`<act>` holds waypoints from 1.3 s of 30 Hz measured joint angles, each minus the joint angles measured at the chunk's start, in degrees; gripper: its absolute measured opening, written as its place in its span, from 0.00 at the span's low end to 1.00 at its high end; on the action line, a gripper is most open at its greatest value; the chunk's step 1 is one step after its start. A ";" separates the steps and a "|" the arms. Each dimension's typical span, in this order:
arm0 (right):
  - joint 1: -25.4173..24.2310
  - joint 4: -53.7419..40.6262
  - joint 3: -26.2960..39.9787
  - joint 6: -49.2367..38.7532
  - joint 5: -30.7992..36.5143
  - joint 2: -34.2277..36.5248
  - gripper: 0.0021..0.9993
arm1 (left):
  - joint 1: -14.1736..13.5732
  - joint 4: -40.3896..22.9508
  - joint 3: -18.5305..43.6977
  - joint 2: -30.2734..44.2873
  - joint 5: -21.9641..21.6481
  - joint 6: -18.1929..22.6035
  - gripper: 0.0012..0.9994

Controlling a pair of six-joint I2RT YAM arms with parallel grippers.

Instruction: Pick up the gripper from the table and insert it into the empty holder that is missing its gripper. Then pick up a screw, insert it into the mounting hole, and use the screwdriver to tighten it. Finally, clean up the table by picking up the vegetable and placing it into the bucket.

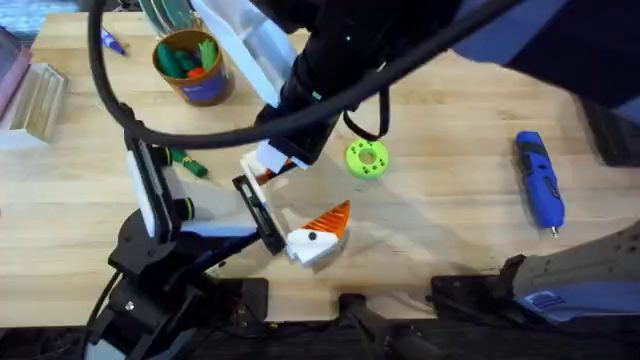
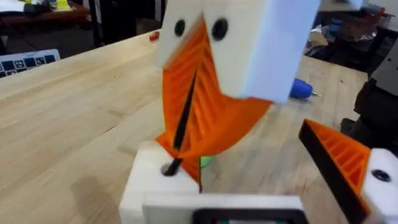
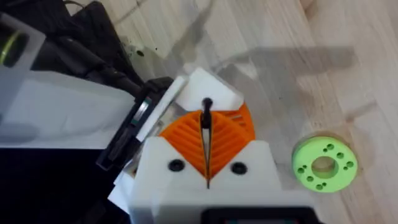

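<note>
Above the pale wooden table (image 1: pixel 450 250), the left claw (image 2: pixel 261 186) is held apart. Directly above its holder (image 2: pixel 152 186), the right claw (image 3: pixel 207 134) is clamped on a thin dark screw (image 2: pixel 183 118), its tip judged to be at the mounting hole (image 2: pixel 168 168).

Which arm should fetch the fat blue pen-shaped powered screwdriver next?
Right: the screwdriver lies on its side, near its base, and the left gripper's own white holder block is receiving the black screw.

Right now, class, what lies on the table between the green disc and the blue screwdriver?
Nothing: bare wood separates the green disc from the screwdriver, as the overhead view shows.
</note>
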 joint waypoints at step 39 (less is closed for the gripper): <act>0.50 2.87 0.28 0.02 0.24 1.73 0.00 | 0.00 0.00 0.00 0.42 -0.33 -0.42 0.99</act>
